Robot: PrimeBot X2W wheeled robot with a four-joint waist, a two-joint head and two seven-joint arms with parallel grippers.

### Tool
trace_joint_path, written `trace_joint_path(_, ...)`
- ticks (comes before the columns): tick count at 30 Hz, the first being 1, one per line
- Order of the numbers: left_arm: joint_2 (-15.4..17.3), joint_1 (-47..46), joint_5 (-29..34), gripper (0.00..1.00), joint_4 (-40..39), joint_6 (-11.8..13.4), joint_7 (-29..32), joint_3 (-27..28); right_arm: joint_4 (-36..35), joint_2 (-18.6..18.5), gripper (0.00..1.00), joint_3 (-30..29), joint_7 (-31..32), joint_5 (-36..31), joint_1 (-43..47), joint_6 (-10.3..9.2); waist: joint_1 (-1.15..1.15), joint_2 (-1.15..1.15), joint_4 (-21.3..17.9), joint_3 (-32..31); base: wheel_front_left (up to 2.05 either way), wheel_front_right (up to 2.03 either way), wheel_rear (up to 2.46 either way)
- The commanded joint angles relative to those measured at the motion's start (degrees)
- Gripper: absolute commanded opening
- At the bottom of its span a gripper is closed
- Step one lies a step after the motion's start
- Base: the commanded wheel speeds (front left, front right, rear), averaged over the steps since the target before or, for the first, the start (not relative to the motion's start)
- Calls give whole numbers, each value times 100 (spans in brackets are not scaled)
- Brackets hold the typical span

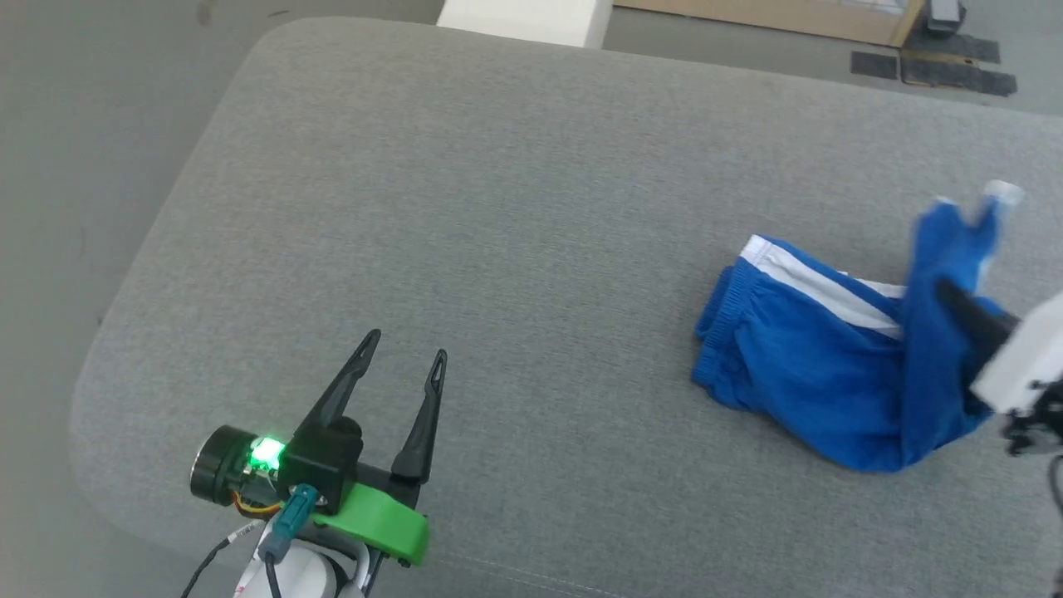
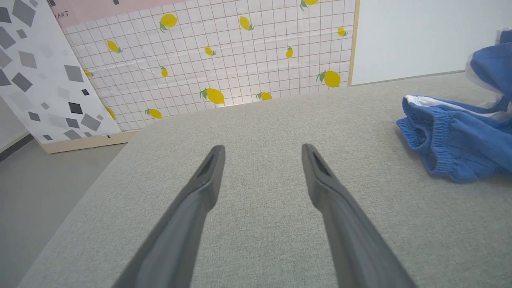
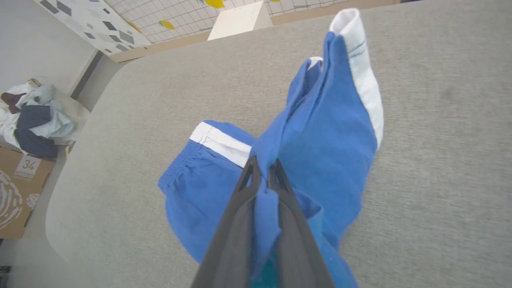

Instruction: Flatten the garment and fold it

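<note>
The garment (image 1: 814,357) is a pair of bright blue shorts with white stripe trim, lying bunched at the right of the grey cushioned surface (image 1: 498,232). My right gripper (image 3: 262,170) is shut on a fold of the garment (image 3: 320,136) and holds one leg raised, its white hem uppermost. In the head view the right gripper (image 1: 955,301) comes in from the right edge, half hidden by cloth. My left gripper (image 1: 405,347) stands open and empty at the lower left, well apart from the shorts. The gathered waistband (image 2: 428,140) shows at the right of the left wrist view, beyond the left gripper (image 2: 263,150).
A white block (image 1: 523,18) stands past the surface's far edge. Patterned panels (image 2: 224,60) lean beyond it. A heap of clothes (image 3: 34,116) and a cardboard box (image 3: 16,188) sit on the floor off the surface's left side.
</note>
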Motion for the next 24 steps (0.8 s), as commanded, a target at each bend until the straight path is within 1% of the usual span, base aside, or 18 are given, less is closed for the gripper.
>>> trace_joint_path(1,4,-6,-74,100,23,20,-1,5,-108,94,0,119,46,10,-99,25,0,0,101,-34,0,0,0)
trace_joint_path(4,11,-11,-87,100,36,31,-5,4,-212,277,0,429,143,-54,-197,25,0,0,215,-20,0,0,0)
trace_joint_path(11,-34,-78,-82,100,47,41,-20,-28,-83,337,0,1102,179,-284,-420,25,0,0,392,141,0,0,0)
trace_joint_path(15,-70,-121,-70,100,49,48,-32,-39,175,166,0,1617,83,-474,-514,25,0,0,448,264,0,0,0)
trace_joint_path(22,-144,-223,-45,100,82,26,-50,-57,766,-310,0,2623,-223,-738,-678,25,0,0,510,451,0,0,0)
trace_joint_path(23,-153,-241,-41,100,90,20,-51,-61,819,-384,45,2777,-268,-772,-700,25,0,0,512,465,0,0,0)
trace_joint_path(24,-163,-265,-38,100,103,11,-52,-65,882,-480,100,2967,-337,-799,-726,25,0,0,511,478,0,0,0)
